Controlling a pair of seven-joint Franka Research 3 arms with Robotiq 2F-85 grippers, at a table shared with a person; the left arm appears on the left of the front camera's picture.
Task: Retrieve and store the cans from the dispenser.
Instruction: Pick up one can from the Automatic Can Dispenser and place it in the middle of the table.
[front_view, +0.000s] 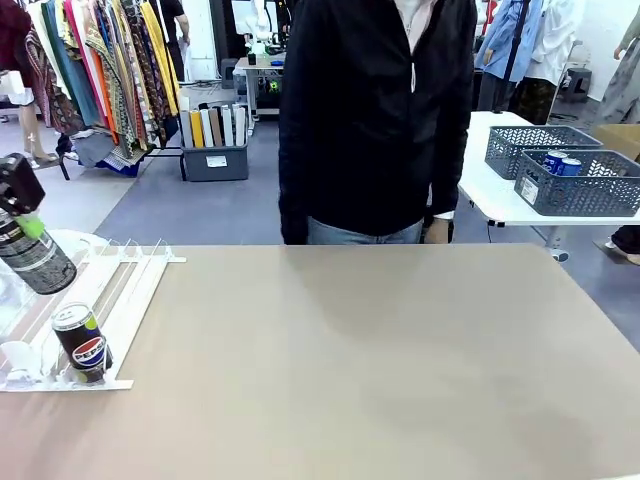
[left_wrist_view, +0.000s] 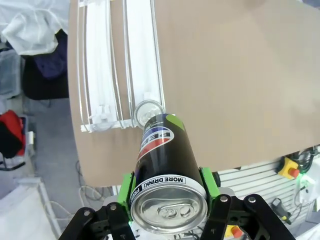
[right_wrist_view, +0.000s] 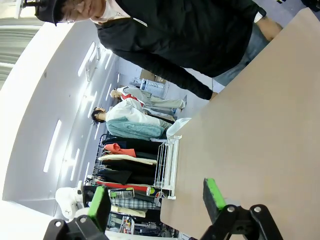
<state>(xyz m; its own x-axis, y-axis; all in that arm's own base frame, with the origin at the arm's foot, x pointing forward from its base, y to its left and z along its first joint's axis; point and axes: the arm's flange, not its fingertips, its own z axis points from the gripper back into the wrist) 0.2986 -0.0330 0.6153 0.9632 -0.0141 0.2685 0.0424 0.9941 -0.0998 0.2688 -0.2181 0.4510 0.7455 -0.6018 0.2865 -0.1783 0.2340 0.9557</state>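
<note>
Cans first: one dark slim aluminium Pepsi can (left_wrist_view: 167, 165) is pinched near its silver pull-tab end between the green pads of the left pincer (left_wrist_view: 167, 197). It hangs at the left edge of the brown matte surface (front_view: 380, 360), above the white-and-clear plastic dispenser rack (front_view: 135, 285). Its long axis runs straight out along the fingers, tilted, with the base pointing down toward the rack's front. A second dark Pepsi can (front_view: 82, 343) stands upright at the rack's front stopper, just below the held one. My guess for storage is the grey lattice plastic basket (front_view: 585, 195) on the white side table (front_view: 490, 195), well off to the far right. The right pincer (right_wrist_view: 156, 200), pads spread with nothing between them, looks nearer to it. Cans are smooth, glossy, round, probably slippery; the rails are thin and rigid.
</note>
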